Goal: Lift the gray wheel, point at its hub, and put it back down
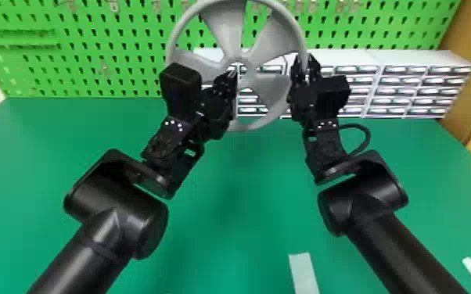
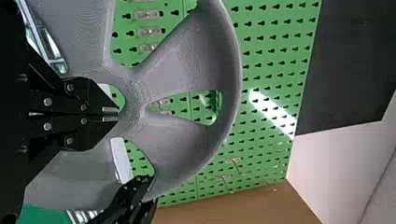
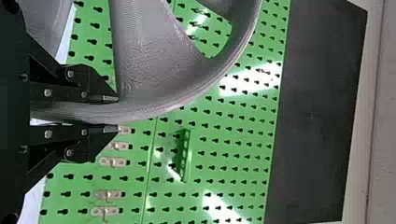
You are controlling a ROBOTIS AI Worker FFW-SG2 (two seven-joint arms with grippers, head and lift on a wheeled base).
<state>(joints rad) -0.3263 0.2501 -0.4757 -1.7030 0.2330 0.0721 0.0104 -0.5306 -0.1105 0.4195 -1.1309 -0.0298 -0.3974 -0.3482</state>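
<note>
Head view: gray wheel [image 1: 229, 35], rim [image 1: 302, 41] held in right pincer [image 1: 305, 64], hub [image 1: 247, 68] near narrow left pincer [image 1: 231, 74].

Left claw [image 1: 232, 73] closed, right claw [image 1: 305, 62] clamped, both forward

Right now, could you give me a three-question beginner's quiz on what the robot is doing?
1. Fill in: the left gripper, fingers shut, points at the wheel's ____.
2. True or false: the right gripper holds the wheel by its rim.
3. The pegboard behind is: A) red; B) blue; C) green.
Key: 1. hub; 2. true; 3. C.
</note>
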